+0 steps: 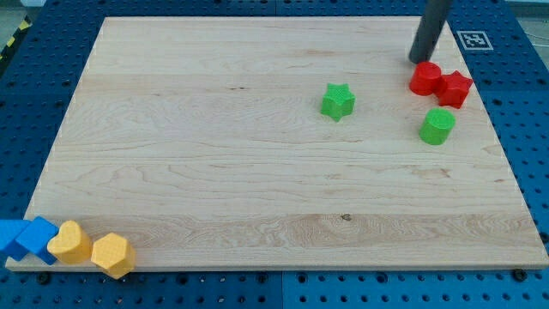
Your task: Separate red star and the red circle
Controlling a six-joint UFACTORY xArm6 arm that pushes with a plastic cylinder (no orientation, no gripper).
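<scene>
Near edge, view's left: two blue blocks (24, 239), shapes unclear, and a yellow heart and a yellow hexagon sat bunched at the counter's (214, 172) bottom-left corner.
Middle: a green star (338, 101) lay alone, well apart from the rest.
Right: a green circle (437, 126) stood just below the reds.
Task pair: the red circle (425, 79) touched the red star (454, 88) on its right.
My tip (419, 60): rested just above the red circle, touching or nearly so.
Jaws: I carried none; a bare rod only.
</scene>
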